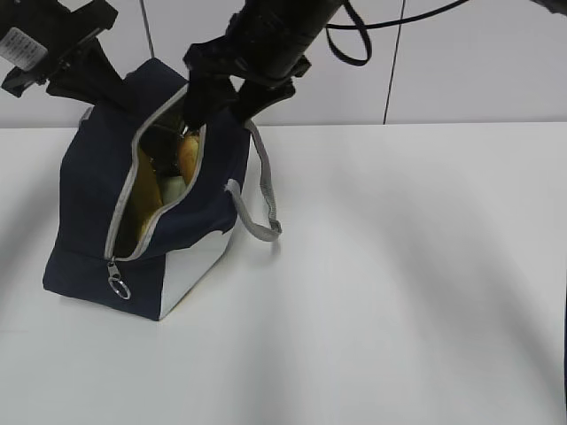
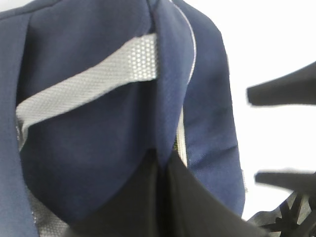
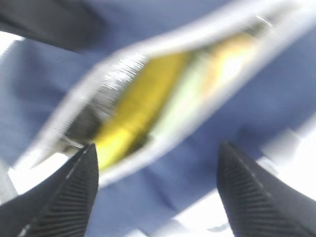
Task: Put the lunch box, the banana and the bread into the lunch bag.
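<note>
Boxy navy fabric lunch bag unzipped at frame left, nearly packed.
Inside: yellow banana, pale green lunch box, golden bread roll. Right gripper spread, empty; left gripper pinching bag fabric.

- Right wrist view is motion-blurred: you get only yellow and pale green smears through the lunch bag opening.
- Left gripper is half cut off by the top edge; its tips sit in front of the bag fabric.
- Right gripper tips are in view, one over the opening, one outside the bag's right flap.
- Bread is mostly hidden.
</note>
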Tool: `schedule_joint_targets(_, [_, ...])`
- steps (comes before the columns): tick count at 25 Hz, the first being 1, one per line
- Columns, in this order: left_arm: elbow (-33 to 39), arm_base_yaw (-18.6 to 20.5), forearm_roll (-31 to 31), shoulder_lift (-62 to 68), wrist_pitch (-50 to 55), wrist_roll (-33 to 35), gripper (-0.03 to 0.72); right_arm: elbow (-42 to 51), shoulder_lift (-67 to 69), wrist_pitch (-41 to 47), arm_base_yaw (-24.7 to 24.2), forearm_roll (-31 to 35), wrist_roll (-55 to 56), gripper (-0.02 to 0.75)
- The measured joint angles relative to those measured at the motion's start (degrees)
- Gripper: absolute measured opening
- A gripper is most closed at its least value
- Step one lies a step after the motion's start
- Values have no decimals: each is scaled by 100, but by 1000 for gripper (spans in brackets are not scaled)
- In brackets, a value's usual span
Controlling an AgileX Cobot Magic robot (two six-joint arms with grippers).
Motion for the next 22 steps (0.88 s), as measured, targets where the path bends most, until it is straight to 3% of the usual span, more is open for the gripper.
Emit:
schedule_joint_targets(3, [0,0,0,0,0,0,-3,0,-55,97,-205,-360,642,549])
schedule_joint_targets(9, [0,0,0,0,23,0,-3,164,-60,106,-519,-362,1469,498])
schedule_joint_targets(22, [0,0,0,0,34,0,-3,413,451,119,-519,932,1567,358])
